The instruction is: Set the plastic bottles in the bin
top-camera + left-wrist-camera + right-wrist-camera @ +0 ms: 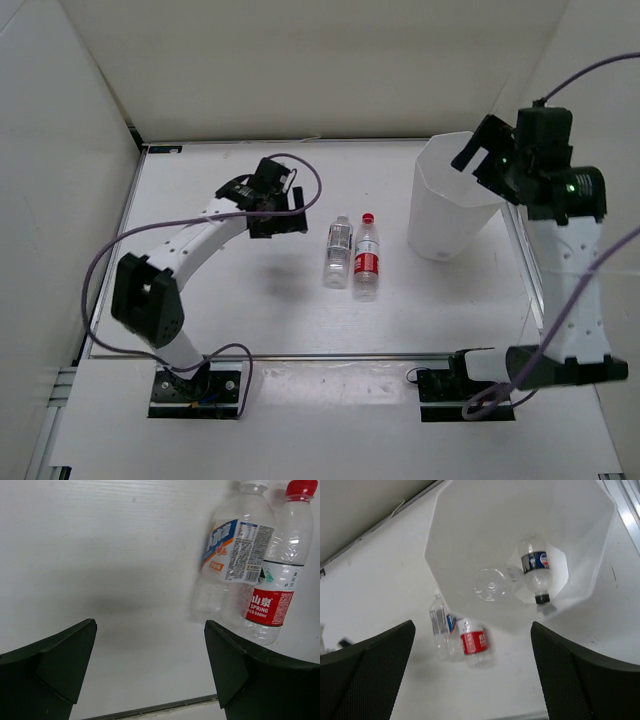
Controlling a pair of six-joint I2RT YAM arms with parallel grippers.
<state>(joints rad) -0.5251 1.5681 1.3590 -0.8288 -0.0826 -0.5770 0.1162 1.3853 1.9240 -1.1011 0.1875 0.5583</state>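
Right end effector (472, 624) over translucent bin (470, 520)

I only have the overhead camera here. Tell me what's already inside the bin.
Observer: The right wrist view looks down into the bin. Two are inside: a dark-labelled bottle and a clear bottle seen end-on.
Operator: Now report the left claw.
Observer: The left claw is open and empty; only bare table shows in the gap.
Operator: Give me the label on the white-capped bottle.
Observer: The white-capped bottle carries a blue, white and orange label.
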